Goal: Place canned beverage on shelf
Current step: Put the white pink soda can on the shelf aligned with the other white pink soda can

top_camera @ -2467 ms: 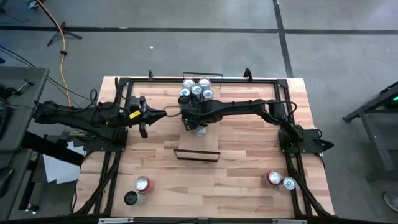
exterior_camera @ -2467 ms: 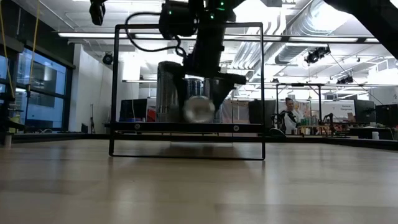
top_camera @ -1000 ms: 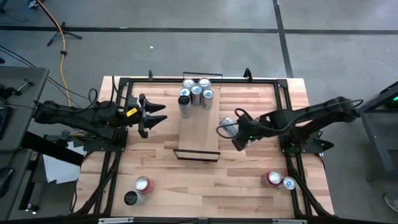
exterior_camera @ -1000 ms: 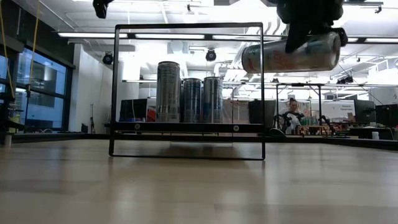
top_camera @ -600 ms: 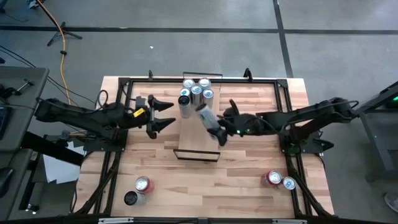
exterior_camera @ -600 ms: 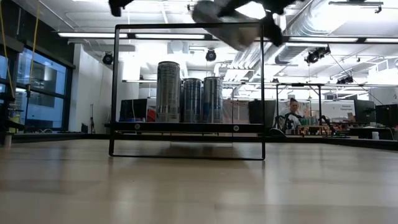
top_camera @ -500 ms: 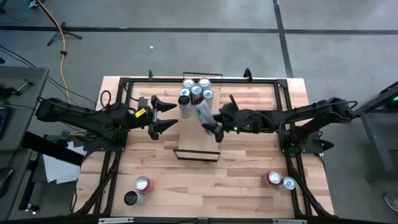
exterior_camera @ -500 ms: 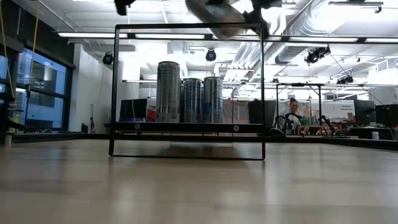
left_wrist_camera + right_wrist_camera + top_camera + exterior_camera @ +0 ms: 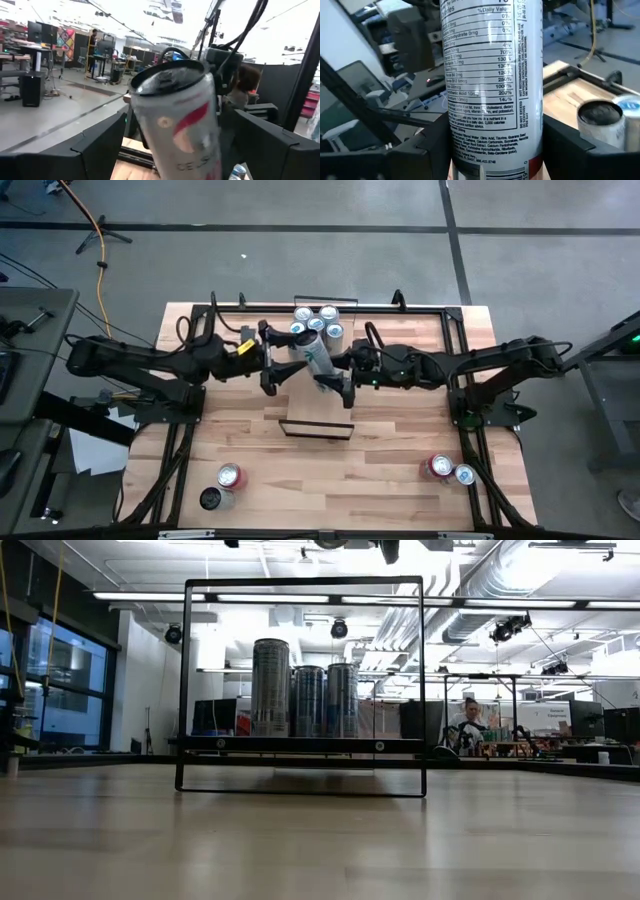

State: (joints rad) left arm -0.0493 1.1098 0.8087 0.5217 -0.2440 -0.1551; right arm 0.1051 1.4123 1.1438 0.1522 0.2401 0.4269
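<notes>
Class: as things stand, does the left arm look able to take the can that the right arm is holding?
Probably yes: the left gripper has open jaws either side of the can; nothing lies between.

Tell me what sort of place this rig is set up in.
Probably an open-plan robotics lab or workshop: the butcher-block table stands on bare concrete floor, exposed ducts and strip lights run overhead, and workbenches with a seated person fill the room behind.
</notes>
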